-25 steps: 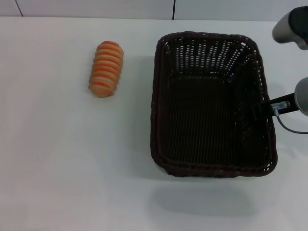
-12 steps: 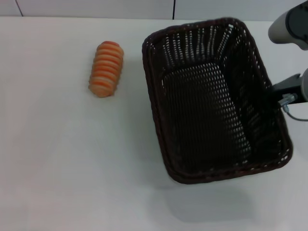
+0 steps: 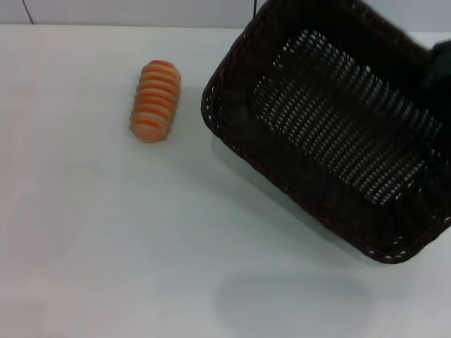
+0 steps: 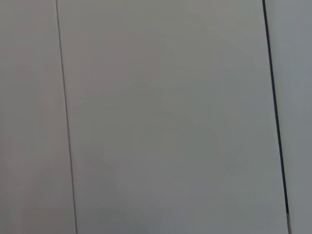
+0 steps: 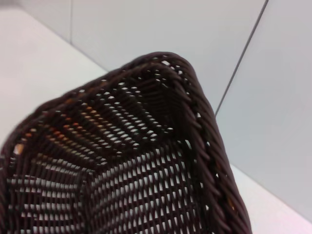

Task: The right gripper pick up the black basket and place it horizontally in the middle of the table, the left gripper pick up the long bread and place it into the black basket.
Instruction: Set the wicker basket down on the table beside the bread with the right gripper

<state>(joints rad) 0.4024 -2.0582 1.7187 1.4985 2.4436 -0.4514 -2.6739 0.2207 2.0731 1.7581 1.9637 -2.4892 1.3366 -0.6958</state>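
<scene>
The black basket (image 3: 331, 127) hangs in the air over the table's far right, tilted and turned at an angle, with its open side facing me. Its shadow lies on the white table (image 3: 106, 246) beside its lower-left edge. My right gripper (image 3: 442, 70) shows only as a dark shape at the basket's right rim and holds the basket up. The right wrist view looks into the basket's woven corner (image 5: 146, 161). The long bread (image 3: 156, 101), orange with pale ridges, lies on the table left of the basket, apart from it. My left gripper is out of view.
A grey panelled wall (image 3: 141, 10) runs behind the table's far edge. The left wrist view shows only wall panels (image 4: 161, 117) with dark seams.
The basket has risen off the table, swung toward the far right and turned counterclockwise while tilting up. The bread has not moved.
</scene>
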